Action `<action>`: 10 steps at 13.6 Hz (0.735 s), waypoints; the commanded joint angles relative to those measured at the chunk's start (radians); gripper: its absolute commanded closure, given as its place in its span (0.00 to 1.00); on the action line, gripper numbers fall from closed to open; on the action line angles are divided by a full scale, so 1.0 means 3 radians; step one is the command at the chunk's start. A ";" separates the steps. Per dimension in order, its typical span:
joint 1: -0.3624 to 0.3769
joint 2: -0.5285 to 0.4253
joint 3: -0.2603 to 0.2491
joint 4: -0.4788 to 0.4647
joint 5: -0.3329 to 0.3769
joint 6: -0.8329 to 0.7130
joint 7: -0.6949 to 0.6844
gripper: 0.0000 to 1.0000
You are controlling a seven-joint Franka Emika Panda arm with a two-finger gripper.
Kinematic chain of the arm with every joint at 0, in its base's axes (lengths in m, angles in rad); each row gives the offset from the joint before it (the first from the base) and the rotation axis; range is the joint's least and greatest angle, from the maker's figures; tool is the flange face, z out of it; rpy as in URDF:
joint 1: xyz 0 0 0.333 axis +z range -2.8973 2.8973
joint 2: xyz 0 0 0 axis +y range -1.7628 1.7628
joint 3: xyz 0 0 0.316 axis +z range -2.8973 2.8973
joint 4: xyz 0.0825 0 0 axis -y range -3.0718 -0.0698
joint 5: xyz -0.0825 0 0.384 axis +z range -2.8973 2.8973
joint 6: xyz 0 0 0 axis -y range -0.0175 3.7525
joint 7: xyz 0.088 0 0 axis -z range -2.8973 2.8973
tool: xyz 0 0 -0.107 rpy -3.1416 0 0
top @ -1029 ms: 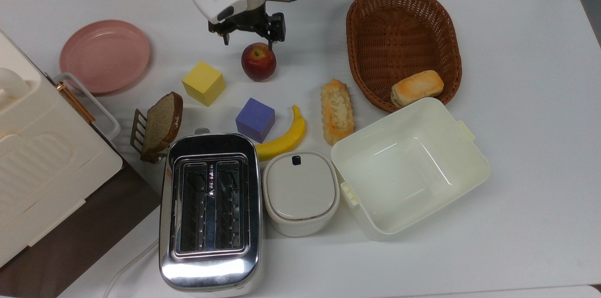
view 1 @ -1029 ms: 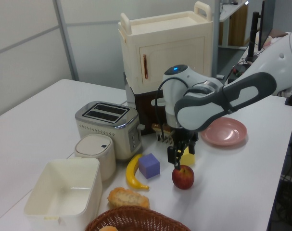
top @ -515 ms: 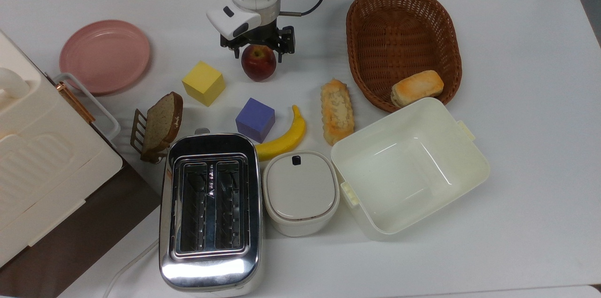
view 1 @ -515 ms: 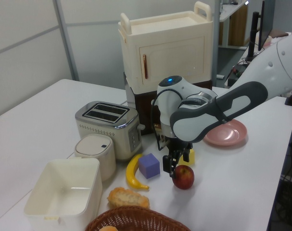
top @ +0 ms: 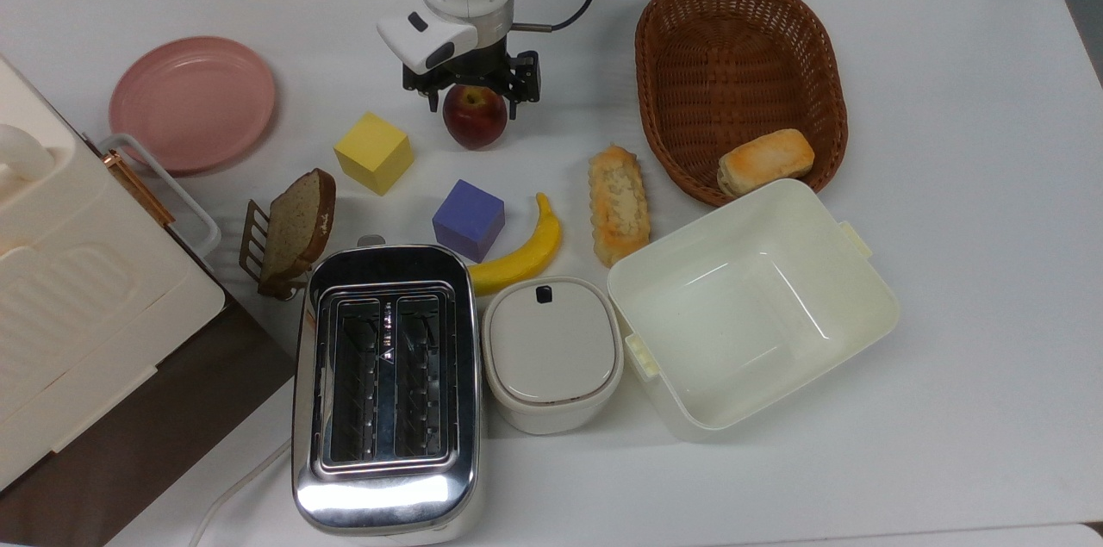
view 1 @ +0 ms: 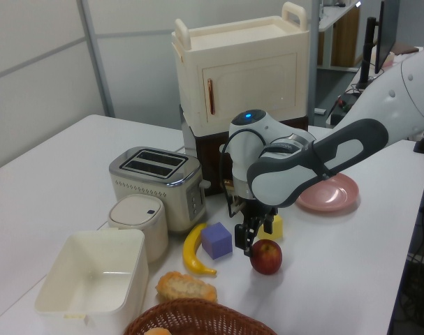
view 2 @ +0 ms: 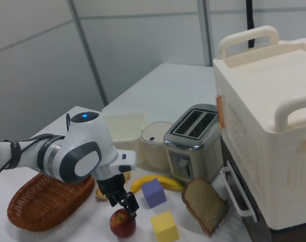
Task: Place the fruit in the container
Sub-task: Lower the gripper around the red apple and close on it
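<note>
The fruit, a dark-red apple [top: 475, 118] [view 1: 266, 257] [view 2: 123, 224], sits on the white table to the right of the yellow cube in the top view. My gripper [top: 473, 97] [view 1: 251, 241] [view 2: 125, 203] is lowered over the apple's far half, open, with one finger on each side of it in the top view and small gaps between the fingers and its skin. The container, a cream-white tub [top: 870, 310] [view 1: 54, 279] [view 2: 125, 127], stands empty at the top view's lower right, well away from the apple.
Between apple and tub lie a yellow banana [top: 522, 251], a purple cube [top: 468, 219] and a long pastry [top: 618, 204]. A wicker basket [top: 741, 30] holds a bun. A yellow cube [top: 373, 152], pink plate [top: 191, 102], toaster [top: 385, 388] and white lidded box [top: 551, 353] are also on the table.
The gripper has shifted towards the top view's right and come down around the apple. It has barely moved in the last half second. The apple has stayed in place.
</note>
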 commanded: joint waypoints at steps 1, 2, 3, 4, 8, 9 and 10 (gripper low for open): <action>-0.0027 -0.0050 0.0004 -0.0087 -0.0060 0.0121 -0.0014 0.00; -0.0032 -0.0045 0.0009 -0.0077 -0.0060 0.0101 -0.0014 0.00; -0.0017 0.0005 0.0004 -0.0046 -0.0065 0.0096 -0.0014 0.00; -0.0007 0.0072 0.0004 0.0005 -0.0065 0.0085 0.0001 0.00; -0.0027 0.0088 0.0009 0.0010 -0.0065 0.0080 -0.0014 0.00; -0.0047 0.0088 0.0009 0.0010 -0.0065 0.0090 -0.0019 0.00; -0.0063 0.0083 0.0019 0.0010 -0.0065 0.0090 -0.0019 0.00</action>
